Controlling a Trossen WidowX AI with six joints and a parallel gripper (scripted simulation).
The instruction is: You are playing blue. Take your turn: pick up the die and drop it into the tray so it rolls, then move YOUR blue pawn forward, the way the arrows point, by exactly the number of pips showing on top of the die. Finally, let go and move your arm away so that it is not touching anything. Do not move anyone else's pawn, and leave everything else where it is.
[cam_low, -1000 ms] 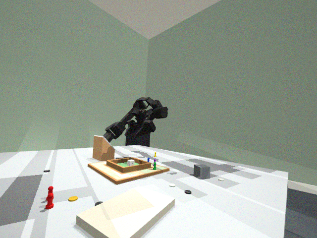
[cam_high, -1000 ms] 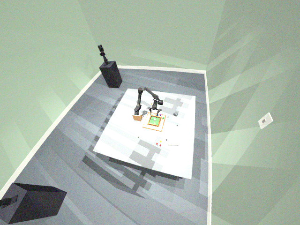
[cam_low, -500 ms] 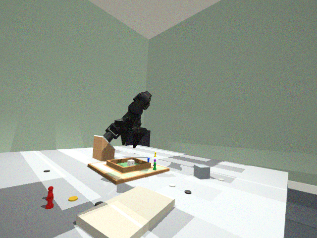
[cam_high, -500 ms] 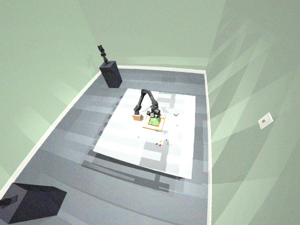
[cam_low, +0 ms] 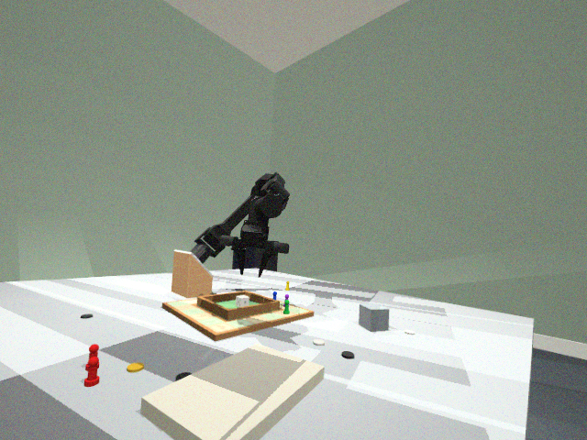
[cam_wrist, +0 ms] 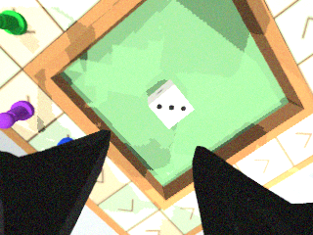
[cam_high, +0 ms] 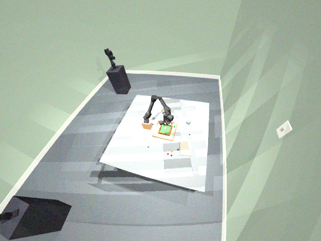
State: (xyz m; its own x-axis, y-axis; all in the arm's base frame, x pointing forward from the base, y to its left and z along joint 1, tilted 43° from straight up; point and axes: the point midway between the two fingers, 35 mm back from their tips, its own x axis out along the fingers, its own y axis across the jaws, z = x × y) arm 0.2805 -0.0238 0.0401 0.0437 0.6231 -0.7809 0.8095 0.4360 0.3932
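A white die (cam_high: 165,128) (cam_low: 242,301) (cam_wrist: 171,107) lies on the green floor of the wooden tray (cam_low: 250,310) (cam_wrist: 280,54), with three pips on top. My gripper (cam_low: 250,274) (cam_wrist: 152,146) is partly open and empty, above the board (cam_low: 189,307) (cam_wrist: 264,164) at the tray's edge. The blue pawn (cam_low: 274,295) (cam_wrist: 66,142) stands on the board's track outside the tray, partly hidden by the left finger in the wrist view. The purple pawn (cam_low: 286,297) (cam_wrist: 17,115) and the green pawn (cam_low: 286,306) (cam_wrist: 14,22) stand further along that side.
A yellow pawn (cam_low: 287,285) stands behind the board. A wooden block (cam_high: 147,126) (cam_low: 189,277) is beside the board, a grey block (cam_high: 188,122) (cam_low: 373,317) on its other side. A pale slab (cam_high: 184,149) (cam_low: 227,383), red pieces (cam_low: 92,371) and several small discs lie around.
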